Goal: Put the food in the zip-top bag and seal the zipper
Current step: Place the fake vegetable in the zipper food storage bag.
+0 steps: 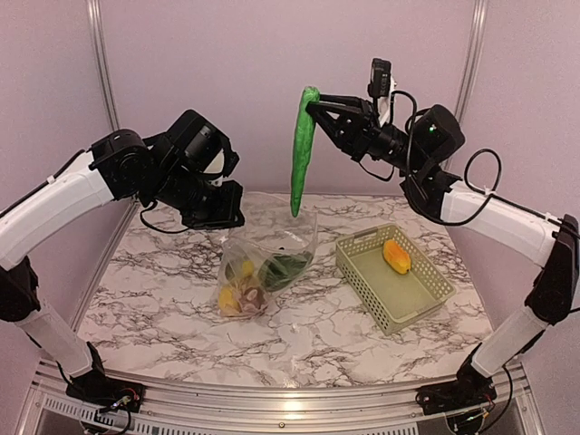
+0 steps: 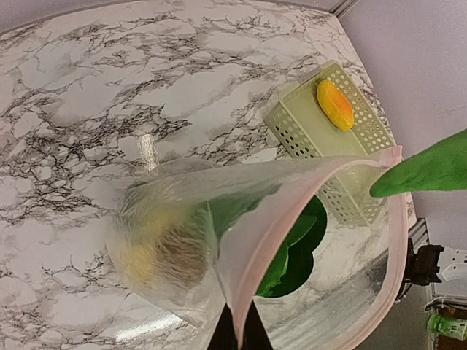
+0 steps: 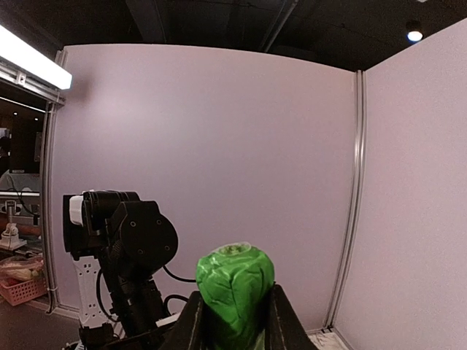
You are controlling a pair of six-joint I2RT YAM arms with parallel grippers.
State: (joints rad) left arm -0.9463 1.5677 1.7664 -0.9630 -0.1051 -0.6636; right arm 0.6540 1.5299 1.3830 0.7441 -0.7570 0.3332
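Observation:
The clear zip-top bag (image 1: pixel 272 258) sits mid-table with its mouth held up and open. My left gripper (image 1: pixel 220 216) (image 2: pixel 243 329) is shut on the pinkish zipper strip (image 2: pixel 263 266) at the bag's rim. Inside lie yellow fruit (image 1: pixel 237 272) (image 2: pixel 142 255), a brown lump (image 1: pixel 251 294) and a dark green leafy piece (image 1: pixel 286 265) (image 2: pixel 295 244). My right gripper (image 1: pixel 314 102) (image 3: pixel 235 324) is shut on the top end of the long green vegetable (image 1: pixel 302 149) (image 3: pixel 235 288). It hangs straight down, with its tip (image 2: pixel 430 171) just above the far side of the bag's mouth.
A pale green lattice basket (image 1: pixel 426 294) (image 2: pixel 303 120) stands right of the bag and holds the orange-yellow oblong piece (image 1: pixel 396 256) (image 2: pixel 335 104). Purple walls and metal posts close in the back and sides. The left arm (image 3: pixel 120 240) shows beyond the vegetable in the right wrist view.

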